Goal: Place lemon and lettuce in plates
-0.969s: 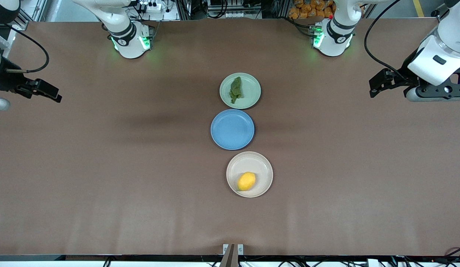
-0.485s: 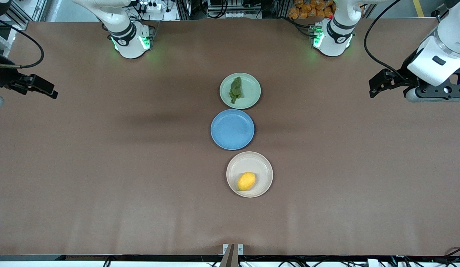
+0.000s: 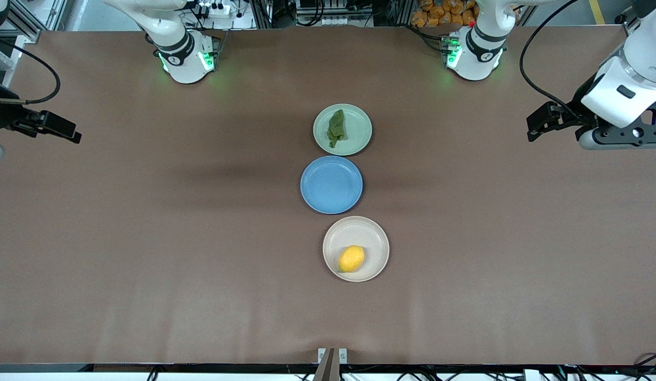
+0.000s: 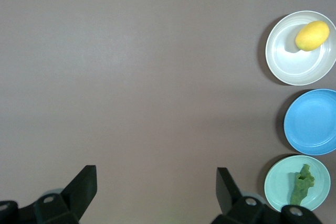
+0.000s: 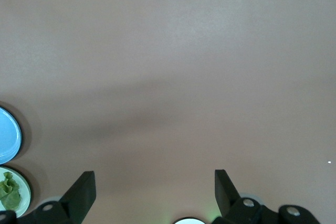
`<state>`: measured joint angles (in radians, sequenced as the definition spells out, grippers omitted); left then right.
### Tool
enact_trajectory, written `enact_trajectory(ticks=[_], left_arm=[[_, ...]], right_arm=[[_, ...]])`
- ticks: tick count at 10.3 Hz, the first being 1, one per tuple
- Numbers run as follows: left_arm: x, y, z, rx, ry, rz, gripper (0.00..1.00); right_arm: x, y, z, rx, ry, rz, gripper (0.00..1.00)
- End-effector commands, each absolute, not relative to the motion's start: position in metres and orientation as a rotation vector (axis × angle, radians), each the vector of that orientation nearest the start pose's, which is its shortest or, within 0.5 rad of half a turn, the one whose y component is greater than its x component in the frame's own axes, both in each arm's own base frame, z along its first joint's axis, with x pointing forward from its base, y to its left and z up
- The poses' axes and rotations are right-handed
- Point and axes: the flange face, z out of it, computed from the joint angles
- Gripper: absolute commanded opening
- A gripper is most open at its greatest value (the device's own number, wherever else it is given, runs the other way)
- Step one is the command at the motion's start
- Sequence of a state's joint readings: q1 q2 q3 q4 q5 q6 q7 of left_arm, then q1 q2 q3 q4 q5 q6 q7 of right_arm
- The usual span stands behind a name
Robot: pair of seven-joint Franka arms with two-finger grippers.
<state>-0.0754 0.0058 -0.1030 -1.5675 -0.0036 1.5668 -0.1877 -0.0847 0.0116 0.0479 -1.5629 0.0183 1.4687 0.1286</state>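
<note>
Both arms have stayed out at the sides; lemon lies at six o'clock in its plate, lettuce plated. Left gripper and right gripper gape empty. Task looks done; nothing remains.

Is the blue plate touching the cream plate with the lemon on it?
Apart. The left wrist view shows a strip of table between the blue plate and the cream plate holding the lemon.

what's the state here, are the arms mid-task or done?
Looks done. The lemon sits in the beige plate, nearest the front camera, and the lettuce lies in the mint plate, nearest the bases. The blue plate between them holds nothing. The left tool and right tool are open, holding nothing, each over bare table at its own arm's end.
</note>
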Motion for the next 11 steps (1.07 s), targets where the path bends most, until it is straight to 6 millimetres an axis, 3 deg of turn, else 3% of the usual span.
enact_trajectory(ticks=[1, 11], left_arm=[[0.5511, -0.0958, 0.6255, -3.142, 0.014, 0.022, 1.0], [0.5502, -0.1019, 0.6264, -3.143, 0.029, 0.018, 1.0]], right_arm=[[0.549, -0.0196, 0.6187, -3.099, 0.259, 0.171, 1.0], [0.5496, -0.0229, 0.6169, -3.095, 0.27, 0.178, 1.0]])
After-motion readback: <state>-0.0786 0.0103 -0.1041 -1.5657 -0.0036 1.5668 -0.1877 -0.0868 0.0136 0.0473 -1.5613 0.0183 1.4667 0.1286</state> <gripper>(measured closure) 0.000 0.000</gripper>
